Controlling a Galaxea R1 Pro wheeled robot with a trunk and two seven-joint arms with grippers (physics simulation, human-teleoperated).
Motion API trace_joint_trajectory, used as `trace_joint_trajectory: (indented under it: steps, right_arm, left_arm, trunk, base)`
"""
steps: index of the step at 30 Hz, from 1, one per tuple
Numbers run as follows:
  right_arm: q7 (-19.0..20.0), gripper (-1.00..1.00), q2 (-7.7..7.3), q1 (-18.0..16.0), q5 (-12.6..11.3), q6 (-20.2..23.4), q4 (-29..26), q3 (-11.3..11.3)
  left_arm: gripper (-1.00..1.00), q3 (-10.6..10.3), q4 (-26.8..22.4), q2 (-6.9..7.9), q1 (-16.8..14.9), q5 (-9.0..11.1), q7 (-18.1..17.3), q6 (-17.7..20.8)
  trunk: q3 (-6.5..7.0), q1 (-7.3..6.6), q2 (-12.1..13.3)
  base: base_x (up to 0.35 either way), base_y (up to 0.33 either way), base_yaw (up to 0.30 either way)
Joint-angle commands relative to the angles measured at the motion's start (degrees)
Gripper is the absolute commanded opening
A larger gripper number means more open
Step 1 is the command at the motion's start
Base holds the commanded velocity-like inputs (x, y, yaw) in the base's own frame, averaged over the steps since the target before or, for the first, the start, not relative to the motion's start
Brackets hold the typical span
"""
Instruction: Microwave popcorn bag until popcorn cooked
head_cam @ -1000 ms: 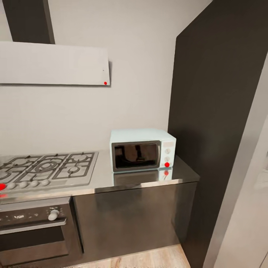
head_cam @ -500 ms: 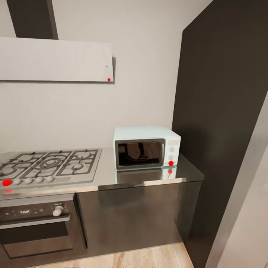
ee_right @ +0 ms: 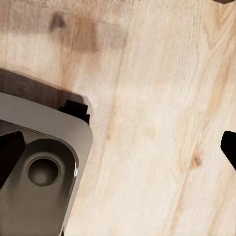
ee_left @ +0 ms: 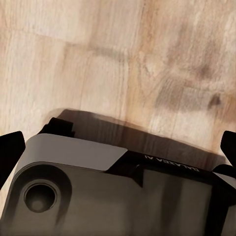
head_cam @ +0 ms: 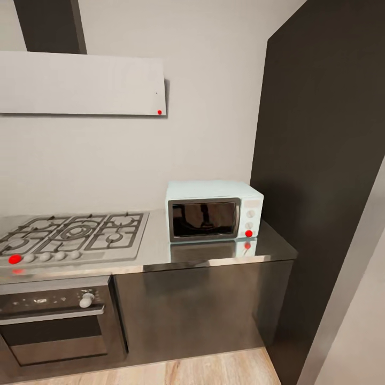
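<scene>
The pale mint-blue microwave [head_cam: 214,211] stands on the right end of the grey countertop [head_cam: 158,251], its dark glass door shut and a red light [head_cam: 248,233] lit on its white side panel. The popcorn bag is out of view. In the left wrist view my left gripper [ee_left: 118,150] hangs open over wooden floor, one black fingertip at each side of the picture. In the right wrist view my right gripper [ee_right: 120,150] is open too, with nothing between its fingers.
A gas hob [head_cam: 75,235] lies left of the microwave, above a black built-in oven [head_cam: 56,321]. A grey hood [head_cam: 80,83] hangs above the hob. A tall dark panel [head_cam: 321,160] closes the counter's right end. My grey base [ee_left: 98,196] shows below both grippers.
The whole head picture has slid a little to the right and up, so the camera has moved. Nothing on the countertop has moved.
</scene>
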Motion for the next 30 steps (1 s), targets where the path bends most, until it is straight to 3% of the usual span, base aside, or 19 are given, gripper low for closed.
trace_joint_trajectory:
  steps: [1,4,19,30]
  right_arm:
    - [-0.1,1.0,0.06,-0.1,0.4,-0.3,0.2,-0.5]
    - [0.0,1.0,0.06,-0.1,0.3,-0.1,0.2,-0.6]
    - [0.0,1.0,-0.21,-0.1,0.4,0.3,0.2,-0.5]
    - [0.0,1.0,-0.25,-0.1,-0.1,-0.3,0.2,-0.8]
  left_arm:
    - [1.0,-0.5,0.1,-0.02,0.0,0.5,-0.1,-0.2]
    - [1.0,-0.5,0.1,-0.02,0.0,0.5,-0.1,-0.2]
    - [1.0,-0.4,0.1,-0.32,0.0,0.5,-0.1,-0.2]
    - [1.0,-0.4,0.1,-0.46,0.0,0.4,0.0,-0.1]
  trunk:
    - [-0.07,0.0,0.0]
    - [-0.07,0.0,0.0]
    - [-0.07,0.0,0.0]
    - [-0.07,0.0,0.0]
  base:
    - [0.0,0.0,0.0]
    - [0.0,0.0,0.0]
    - [0.0,0.0,0.27]
    - [0.155,-0.121,0.036]
